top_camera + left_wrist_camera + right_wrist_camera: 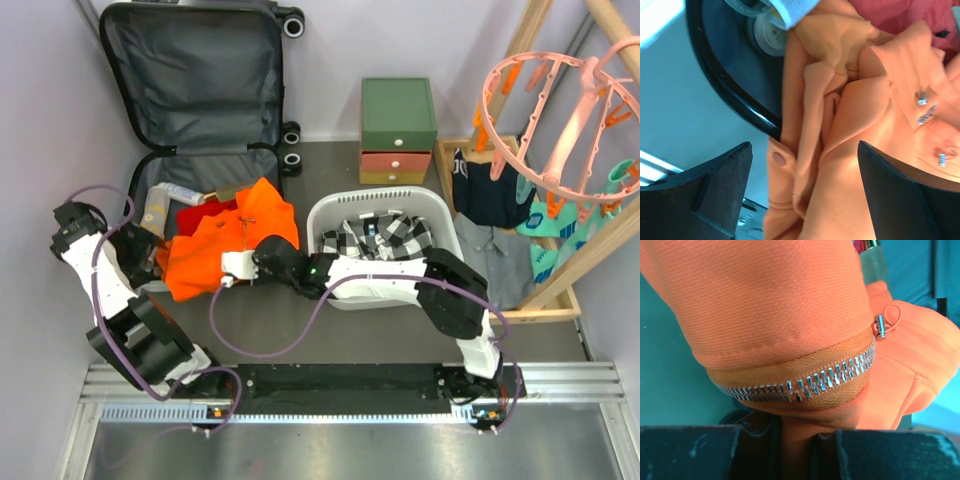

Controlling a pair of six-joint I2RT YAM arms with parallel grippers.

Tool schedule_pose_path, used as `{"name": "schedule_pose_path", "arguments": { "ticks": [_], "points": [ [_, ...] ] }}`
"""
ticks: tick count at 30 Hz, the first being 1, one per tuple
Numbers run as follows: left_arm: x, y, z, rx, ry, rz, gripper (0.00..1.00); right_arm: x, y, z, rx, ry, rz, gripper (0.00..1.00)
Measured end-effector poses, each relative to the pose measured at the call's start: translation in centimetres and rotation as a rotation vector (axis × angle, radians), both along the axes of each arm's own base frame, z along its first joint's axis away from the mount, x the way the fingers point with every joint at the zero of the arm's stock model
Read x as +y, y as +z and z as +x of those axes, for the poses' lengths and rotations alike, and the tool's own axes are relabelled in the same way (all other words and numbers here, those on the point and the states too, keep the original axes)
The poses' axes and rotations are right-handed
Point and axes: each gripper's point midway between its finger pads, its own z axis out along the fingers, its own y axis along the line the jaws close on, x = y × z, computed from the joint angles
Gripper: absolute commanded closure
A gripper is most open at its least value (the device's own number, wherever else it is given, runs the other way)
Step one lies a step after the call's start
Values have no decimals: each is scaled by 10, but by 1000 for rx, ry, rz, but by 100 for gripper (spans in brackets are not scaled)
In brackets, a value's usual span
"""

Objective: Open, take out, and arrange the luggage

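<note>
The luggage lies open at the back left, its grey-lined lid up against the wall. An orange zip jacket spills out of its lower half over the front rim. My right gripper is shut on the jacket's front edge; the right wrist view shows orange cloth pinched between the fingers and a metal zip beyond them. My left gripper is open over the jacket's left side by the suitcase rim; its fingers straddle orange folds without touching them.
A white laundry basket with checked clothes stands right of the jacket. A green-and-orange drawer box stands behind it. A pink peg hanger on a wooden rack is at the far right. Red cloth and small items lie in the suitcase.
</note>
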Motion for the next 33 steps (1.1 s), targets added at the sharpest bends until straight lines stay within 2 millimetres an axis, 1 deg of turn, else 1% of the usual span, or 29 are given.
{"name": "schedule_pose_path", "arguments": {
  "ticks": [5, 7, 12, 15, 18, 19, 20, 22, 23, 25, 26, 33],
  "points": [
    [-9, -5, 2, -2, 36, -78, 14, -5, 0, -2, -50, 21, 10, 100],
    [-13, -11, 1, 7, 40, -101, 18, -7, 1, -3, -67, 29, 15, 100],
    [-26, -32, -4, 45, 49, -189, 20, -12, 2, -8, -111, 59, -2, 100],
    [-34, -38, -5, 45, 50, -230, 32, -13, 3, -9, -136, 69, -13, 100],
    [-38, -39, -3, 30, 41, -253, 47, -13, 4, -10, -153, 83, -20, 100],
    [-38, -39, -3, 28, 37, -254, 54, -13, 4, -10, -154, 84, -21, 100],
    [-38, -39, -4, 28, 33, -254, 69, -13, 5, -10, -153, 84, -23, 100],
    [-38, -39, -5, 33, 34, -255, 80, -13, 6, -10, -147, 84, -32, 100],
    [-37, -39, -6, 41, 33, -257, 90, -13, 7, -10, -145, 85, -35, 100],
    [-37, -35, -8, 56, 32, -268, 99, -14, 6, -11, -142, 86, -41, 100],
    [-37, -33, -7, 61, 30, -274, 100, -14, 7, -11, -140, 86, -43, 100],
    [-39, -26, -7, 88, 6, -301, 100, -15, 7, -12, -113, 82, -59, 100]
  ]
}}
